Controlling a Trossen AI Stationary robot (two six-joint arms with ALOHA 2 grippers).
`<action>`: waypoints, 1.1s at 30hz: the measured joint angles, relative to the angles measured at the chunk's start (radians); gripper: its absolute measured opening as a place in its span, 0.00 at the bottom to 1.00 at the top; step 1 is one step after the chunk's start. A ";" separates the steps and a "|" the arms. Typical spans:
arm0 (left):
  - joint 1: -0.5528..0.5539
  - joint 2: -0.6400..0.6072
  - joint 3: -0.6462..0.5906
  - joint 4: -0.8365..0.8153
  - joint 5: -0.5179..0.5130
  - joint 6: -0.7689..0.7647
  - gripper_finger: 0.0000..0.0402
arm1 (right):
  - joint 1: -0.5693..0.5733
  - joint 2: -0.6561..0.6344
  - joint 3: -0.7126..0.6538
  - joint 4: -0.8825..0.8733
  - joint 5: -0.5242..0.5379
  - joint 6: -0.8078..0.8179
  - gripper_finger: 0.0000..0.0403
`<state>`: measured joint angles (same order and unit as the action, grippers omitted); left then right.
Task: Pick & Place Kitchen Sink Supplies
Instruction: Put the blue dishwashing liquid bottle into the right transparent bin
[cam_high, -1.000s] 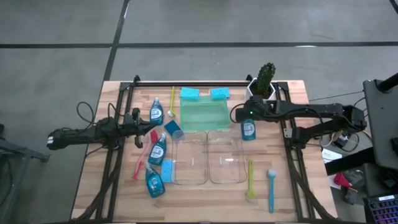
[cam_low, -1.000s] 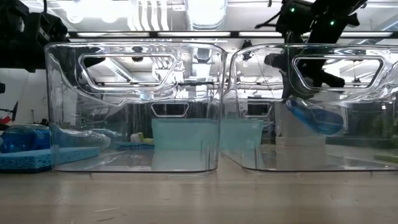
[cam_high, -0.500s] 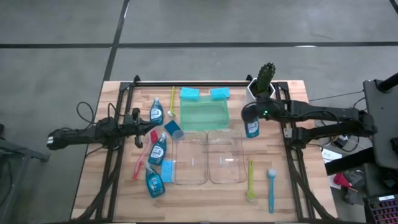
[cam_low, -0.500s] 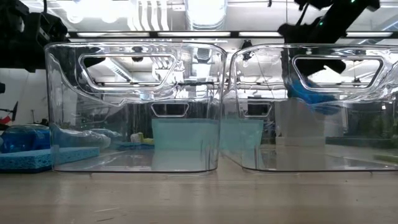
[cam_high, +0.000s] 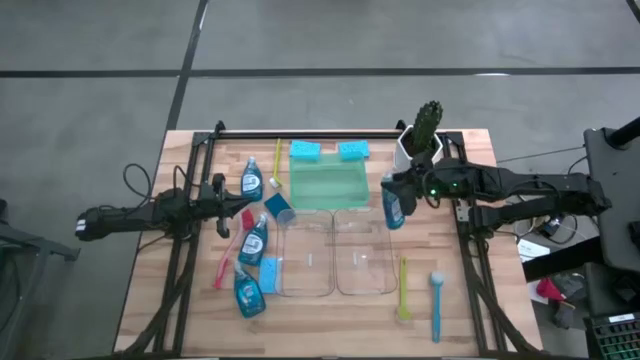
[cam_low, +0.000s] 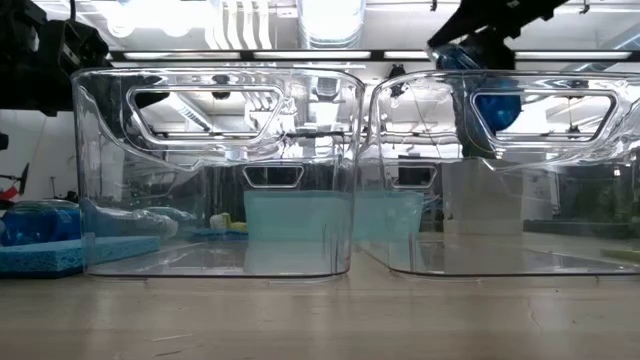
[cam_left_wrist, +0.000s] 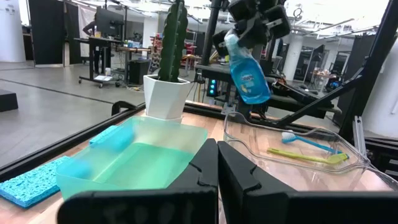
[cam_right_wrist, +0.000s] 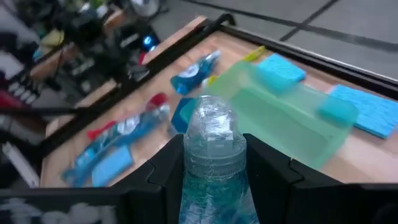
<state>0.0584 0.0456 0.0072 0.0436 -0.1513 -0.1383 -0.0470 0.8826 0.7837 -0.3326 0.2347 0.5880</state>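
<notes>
My right pincer (cam_high: 393, 196) is holding a small clear bottle of blue liquid (cam_high: 392, 208). My two dark fingers (cam_right_wrist: 166, 163) squeeze it near its neck, one on each side. The bottle is up in the air, not touching the table (cam_high: 480, 310). It hangs over the far edge of the right clear bin (cam_high: 364, 254), just beside the green tray (cam_high: 328, 185). In the low view the bottle (cam_low: 496, 106) shows high up, behind the handle hole of that bin (cam_low: 520, 180). The green cactus in its white pot (cam_high: 424, 130) stands near my right arm.

My left pincer (cam_high: 222, 196) is closed tight with nothing in it. It waits on the left side of the table.

Near it lie three more bottles of blue liquid (cam_high: 252, 181) (cam_high: 253, 240) (cam_high: 247, 292), a red-pink brush (cam_high: 232, 245) and a blue sponge (cam_high: 268, 268). Two more blue sponges (cam_high: 306, 151) (cam_high: 353, 151) lie at the far side of the tray. A yellow-green brush (cam_high: 402, 290) and a blue brush (cam_high: 437, 305) lie on the right, near the front. Another yellow-green brush (cam_high: 277, 164) lies beside the tray. The left clear bin (cam_high: 302, 258) sits next to the right one.
</notes>
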 joint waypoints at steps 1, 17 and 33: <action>0.000 0.000 0.000 0.000 0.000 0.000 0.00 | 0.007 0.015 0.000 0.008 -0.006 -0.023 0.34; 0.000 0.000 0.000 0.000 0.000 0.000 0.00 | 0.133 0.359 -0.002 0.541 0.007 -0.243 0.34; 0.000 0.000 0.000 0.000 0.000 0.000 0.00 | 0.191 0.425 -0.154 0.914 0.030 -0.364 0.33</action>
<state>0.0583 0.0460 0.0071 0.0437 -0.1510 -0.1382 0.1444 1.3075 0.6296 0.5816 0.2646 0.2245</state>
